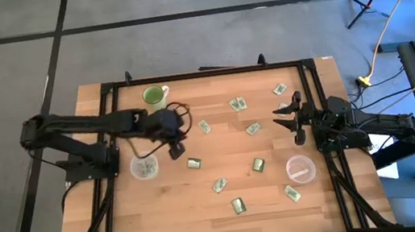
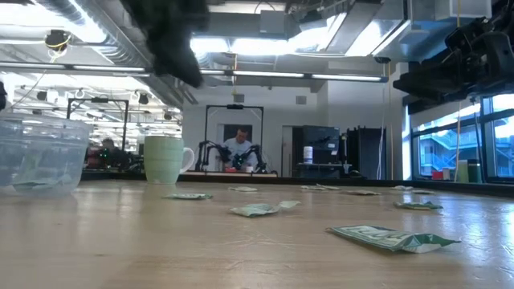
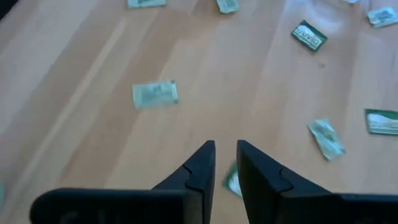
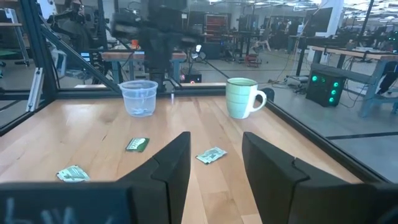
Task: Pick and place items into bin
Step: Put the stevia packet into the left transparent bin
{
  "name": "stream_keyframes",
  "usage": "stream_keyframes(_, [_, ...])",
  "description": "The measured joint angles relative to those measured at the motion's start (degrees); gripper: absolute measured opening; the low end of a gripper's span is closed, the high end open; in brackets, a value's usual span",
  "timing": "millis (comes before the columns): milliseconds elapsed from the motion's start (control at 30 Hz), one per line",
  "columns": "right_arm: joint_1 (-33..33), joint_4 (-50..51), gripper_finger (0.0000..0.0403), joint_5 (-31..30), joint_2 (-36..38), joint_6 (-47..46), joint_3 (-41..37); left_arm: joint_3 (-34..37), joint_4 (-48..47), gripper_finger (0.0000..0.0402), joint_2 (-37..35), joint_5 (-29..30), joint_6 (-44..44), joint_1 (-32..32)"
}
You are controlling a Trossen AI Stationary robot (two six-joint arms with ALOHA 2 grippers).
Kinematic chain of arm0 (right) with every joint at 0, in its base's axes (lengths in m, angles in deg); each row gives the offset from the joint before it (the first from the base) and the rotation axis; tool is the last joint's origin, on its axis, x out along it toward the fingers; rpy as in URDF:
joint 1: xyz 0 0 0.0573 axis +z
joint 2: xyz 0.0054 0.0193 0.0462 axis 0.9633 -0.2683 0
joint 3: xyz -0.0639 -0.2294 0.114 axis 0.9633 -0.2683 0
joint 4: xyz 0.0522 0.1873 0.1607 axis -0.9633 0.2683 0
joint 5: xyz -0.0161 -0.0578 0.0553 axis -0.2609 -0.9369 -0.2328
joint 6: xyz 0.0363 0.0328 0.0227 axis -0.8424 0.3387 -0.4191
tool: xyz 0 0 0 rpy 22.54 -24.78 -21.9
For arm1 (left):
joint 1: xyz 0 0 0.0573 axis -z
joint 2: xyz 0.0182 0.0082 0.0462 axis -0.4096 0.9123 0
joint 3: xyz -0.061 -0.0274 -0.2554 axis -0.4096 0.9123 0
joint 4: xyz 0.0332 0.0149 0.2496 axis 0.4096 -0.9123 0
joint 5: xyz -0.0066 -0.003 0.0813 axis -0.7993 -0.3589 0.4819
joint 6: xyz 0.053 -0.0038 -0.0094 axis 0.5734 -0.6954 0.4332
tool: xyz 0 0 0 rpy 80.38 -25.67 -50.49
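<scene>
Several small green-and-white packets lie flat and scattered on the wooden table, among them one (image 1: 194, 163) and others (image 1: 238, 104) (image 1: 238, 205). A clear plastic cup (image 1: 145, 168) stands near the left arm with green pieces inside. My left gripper (image 1: 177, 145) hovers above the table beside that cup. Its fingers (image 3: 225, 158) are open by a narrow gap, and a packet (image 3: 232, 182) shows on the table through it. My right gripper (image 1: 288, 113) waits open at the table's right side, fingers apart (image 4: 214, 155), holding nothing.
A light-green mug (image 1: 155, 97) stands near the far edge, left of centre. A second clear cup (image 1: 300, 169) stands at the near right. A black frame (image 1: 202, 74) rims the table. Bare wood lies between the packets. A person sits far off in the room (image 2: 239, 148).
</scene>
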Motion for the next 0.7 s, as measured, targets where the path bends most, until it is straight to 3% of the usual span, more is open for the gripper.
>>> stream_keyframes(200, [0.0, 0.11, 0.0149, 0.02, 0.0, 0.04, -0.02, 0.0, 11.01, 0.008, 9.09, -10.51, 11.71, -5.53])
stream_keyframes(333, [0.0, 0.13, 0.0149, 0.02, 0.0, 0.07, -0.01, 0.02, 18.45, 0.0099, 14.27, -19.89, 19.23, -4.45])
stream_keyframes(500, [0.0, 0.17, 0.0149, 0.01, 0.0, 0.25, 0.0, 0.04, 23.9, 0.0116, 20.28, -20.86, 25.26, 0.24])
stream_keyframes(700, [0.0, 0.18, 0.0149, 0.02, 0.0, 0.31, 0.0, 0.07, 32.43, 0.012, 26.76, -20.86, 25.98, 6.68])
